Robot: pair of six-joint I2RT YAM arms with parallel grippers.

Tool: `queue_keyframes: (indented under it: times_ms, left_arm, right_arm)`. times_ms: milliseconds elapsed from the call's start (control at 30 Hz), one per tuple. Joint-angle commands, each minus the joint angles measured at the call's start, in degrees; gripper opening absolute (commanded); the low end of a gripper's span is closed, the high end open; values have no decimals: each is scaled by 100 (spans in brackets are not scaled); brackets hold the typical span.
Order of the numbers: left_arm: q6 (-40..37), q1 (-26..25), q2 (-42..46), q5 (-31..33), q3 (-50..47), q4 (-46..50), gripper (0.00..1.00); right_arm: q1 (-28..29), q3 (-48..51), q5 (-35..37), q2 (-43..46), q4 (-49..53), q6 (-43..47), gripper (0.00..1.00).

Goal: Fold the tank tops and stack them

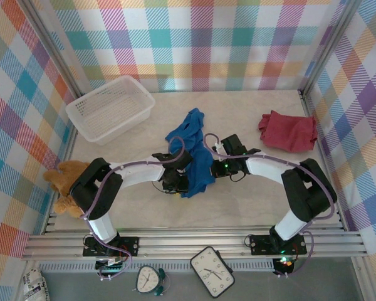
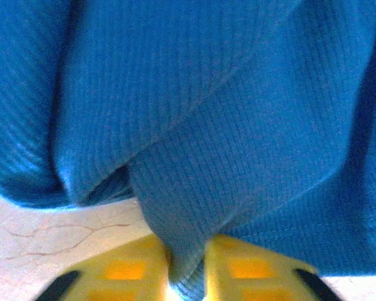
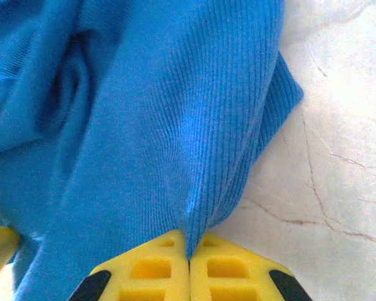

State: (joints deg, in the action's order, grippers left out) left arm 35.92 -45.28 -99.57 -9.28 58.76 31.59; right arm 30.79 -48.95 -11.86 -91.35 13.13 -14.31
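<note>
A bright blue tank top (image 1: 197, 157) lies crumpled in the middle of the table. My left gripper (image 1: 177, 183) is at its lower left edge and my right gripper (image 1: 210, 169) at its right edge. In the left wrist view the yellow fingers (image 2: 128, 273) of the left gripper (image 2: 187, 260) are shut on a thick fold of the blue tank top (image 2: 194, 113). The right gripper (image 3: 189, 248) is shut on a thin pinch of the ribbed blue cloth (image 3: 150, 144), close to its edge. A dark red tank top (image 1: 288, 132) lies bunched at the back right, away from both grippers.
A white mesh basket (image 1: 109, 108) stands at the back left. A brown teddy bear (image 1: 66, 185) sits at the left edge beside the left arm. Checked walls close in three sides. Bare table (image 1: 238, 207) lies in front of the grippers.
</note>
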Motion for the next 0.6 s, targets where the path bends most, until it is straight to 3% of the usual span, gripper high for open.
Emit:
queue_keyframes:
  times_ms: [0, 133, 333, 500, 567]
  left_arm:
    - [-243, -102, 178, 313, 417, 331, 8]
    - [-672, -72, 593, 866, 1031, 1437, 0]
    - [-1406, 44, 994, 1350, 2334, 3127, 0]
    - [-2167, 422, 1152, 1471, 3254, 3900, 0]
    - [-2509, 631, 1012, 1097, 3475, 3889, 0]
  right_arm:
    - [-2, 87, -225, 540, 47, -84, 4]
    - [-12, 38, -159, 1245, 150, 26, 3]
    - [-11, -504, -324, 2185, 719, 291, 2]
    - [-9, -838, -586, 2623, 1220, 233, 2]
    - [-3, -888, -586, 2649, 1395, 162, 3]
